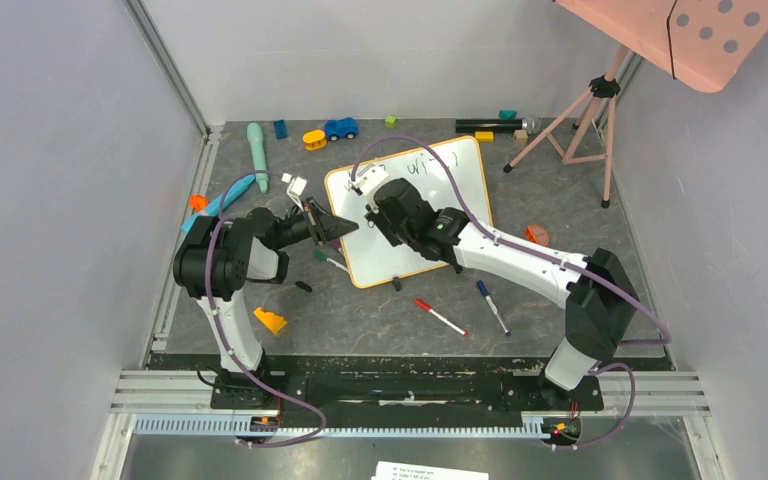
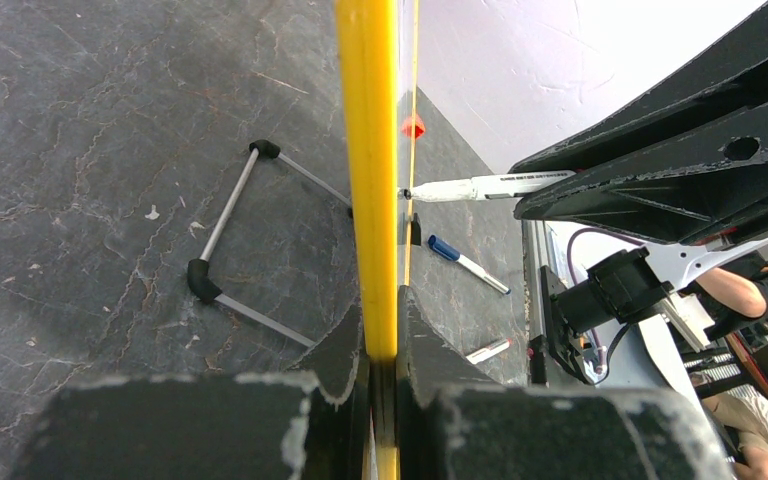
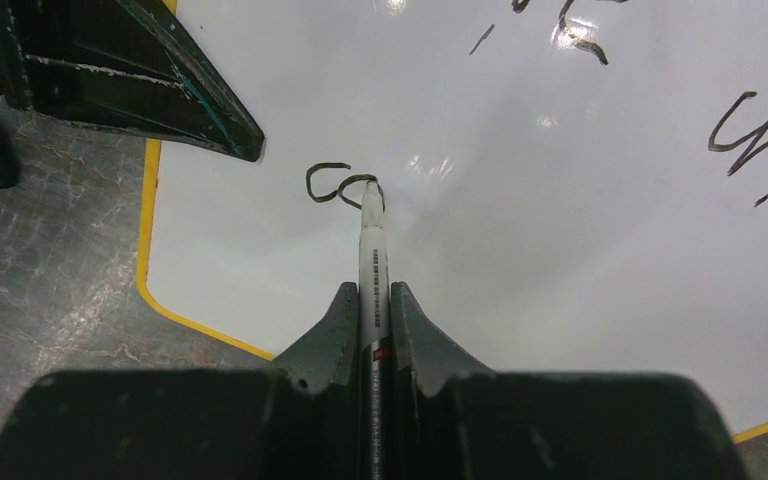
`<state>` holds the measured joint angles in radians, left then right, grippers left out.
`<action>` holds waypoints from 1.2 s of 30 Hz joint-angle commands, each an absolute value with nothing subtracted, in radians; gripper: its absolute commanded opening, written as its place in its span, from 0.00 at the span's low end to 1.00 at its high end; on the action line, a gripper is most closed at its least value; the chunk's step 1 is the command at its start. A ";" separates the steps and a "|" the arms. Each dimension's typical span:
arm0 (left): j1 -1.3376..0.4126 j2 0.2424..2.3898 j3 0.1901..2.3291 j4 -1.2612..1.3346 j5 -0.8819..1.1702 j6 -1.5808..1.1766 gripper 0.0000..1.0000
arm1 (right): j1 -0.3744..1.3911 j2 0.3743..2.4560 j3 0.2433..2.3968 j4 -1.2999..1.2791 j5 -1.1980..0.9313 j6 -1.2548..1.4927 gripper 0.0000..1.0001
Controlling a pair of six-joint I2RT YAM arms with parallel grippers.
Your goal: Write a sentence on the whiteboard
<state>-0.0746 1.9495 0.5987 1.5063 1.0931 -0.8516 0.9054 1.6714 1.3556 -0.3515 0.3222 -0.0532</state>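
The whiteboard (image 1: 378, 262), white with an orange-yellow frame, lies tilted on the grey table. My left gripper (image 1: 347, 227) is shut on its left frame edge (image 2: 368, 180), which runs straight up between the jaws (image 2: 382, 335). My right gripper (image 3: 372, 300) is shut on a white marker (image 3: 371, 255). The marker's tip touches the board at the end of the dark letters "Co" (image 3: 328, 183), part of the sentence. More lettering (image 3: 755, 140) shows at the upper right of the board, and also from above (image 1: 425, 165). In the top view the right gripper (image 1: 368, 200) hovers over the board's left half.
A red marker (image 1: 440, 316) and a blue marker (image 1: 492, 306) lie in front of the board. An orange wedge (image 1: 269, 320) sits near the left arm. Toys line the back, among them a blue car (image 1: 340, 128). A pink tripod (image 1: 580, 120) stands at the back right.
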 commanded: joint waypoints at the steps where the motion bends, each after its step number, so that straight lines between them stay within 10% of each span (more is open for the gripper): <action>1: -0.071 1.960 0.585 1.557 1.040 -0.660 0.02 | 0.895 1.674 1.386 -0.279 0.298 -0.063 0.00; 36: -0.071 1.958 0.584 1.557 1.041 -0.662 0.02 | 0.871 1.582 1.269 -0.252 0.293 -0.016 0.00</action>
